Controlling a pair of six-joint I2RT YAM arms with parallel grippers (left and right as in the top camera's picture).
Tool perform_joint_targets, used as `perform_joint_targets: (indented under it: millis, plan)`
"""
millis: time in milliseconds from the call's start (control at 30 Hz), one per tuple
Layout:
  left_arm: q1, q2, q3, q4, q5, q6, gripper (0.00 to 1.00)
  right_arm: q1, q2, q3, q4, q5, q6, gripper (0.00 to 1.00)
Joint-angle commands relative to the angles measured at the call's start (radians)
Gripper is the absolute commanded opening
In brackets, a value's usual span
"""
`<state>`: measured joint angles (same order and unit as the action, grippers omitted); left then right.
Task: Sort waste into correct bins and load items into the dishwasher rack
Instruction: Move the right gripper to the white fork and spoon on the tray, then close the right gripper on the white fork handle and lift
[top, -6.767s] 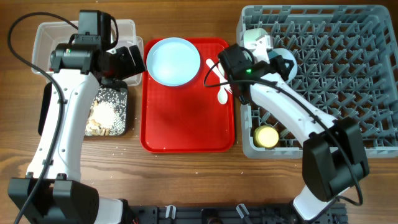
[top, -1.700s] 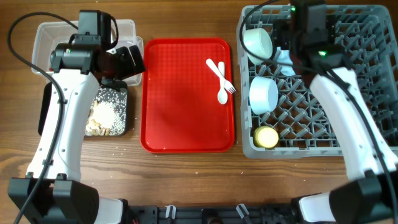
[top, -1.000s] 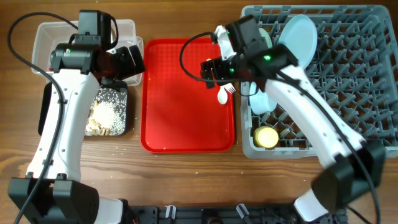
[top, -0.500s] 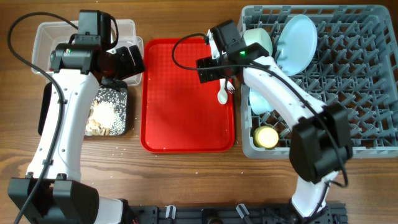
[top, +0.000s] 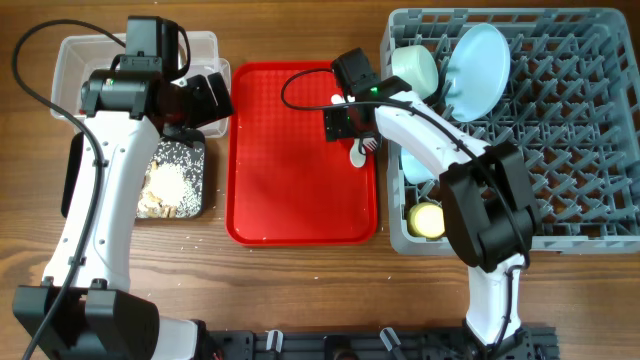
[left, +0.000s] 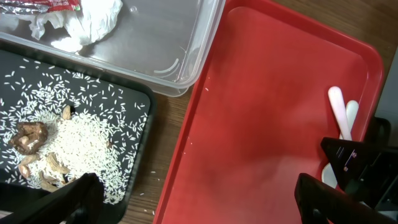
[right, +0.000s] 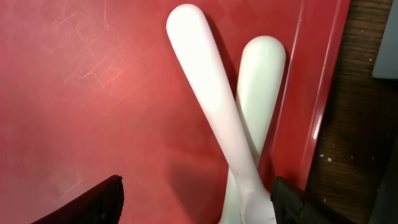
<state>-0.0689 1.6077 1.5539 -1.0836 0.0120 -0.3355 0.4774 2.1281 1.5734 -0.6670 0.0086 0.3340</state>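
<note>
A white fork and spoon (top: 360, 143) lie crossed on the red tray (top: 290, 190) near its right rim. My right gripper (top: 345, 122) hovers right over them, open. Its fingertips straddle the two white handles (right: 239, 118) without clamping them. My left gripper (left: 199, 205) is open and holds nothing, over the gap between the black tray (left: 134, 99) and the red tray. The grey rack (top: 570, 170) holds the light blue plate (top: 478, 55), pale green bowl (top: 415, 65), light blue bowl (top: 412, 168) and yellow cup (top: 430, 218).
The clear tub (left: 180, 43) holds crumpled white paper (left: 87, 18) and a red sauce packet (left: 43, 5). Rice with brown bits (left: 68, 137) fills the black tray. A few grains lie on the wood beside it. The right arm crosses the rack's left edge.
My right gripper has shifted a long way over to the fork and spoon and come down closer to them, and its jaws have widened. The left arm has not moved.
</note>
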Motion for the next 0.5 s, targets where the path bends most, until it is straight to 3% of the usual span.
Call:
perform_joint_targets:
  millis: [0,467]
  plan:
    - [0.006,-0.012,0.016,0.002,-0.010,-0.012,1.00,0.004,0.032,0.002,0.004,0.016,0.037,0.77]
    - [0.006,-0.012,0.016,0.001,-0.010,-0.012,1.00,0.004,0.048,0.002,-0.064,-0.036,0.132,0.67]
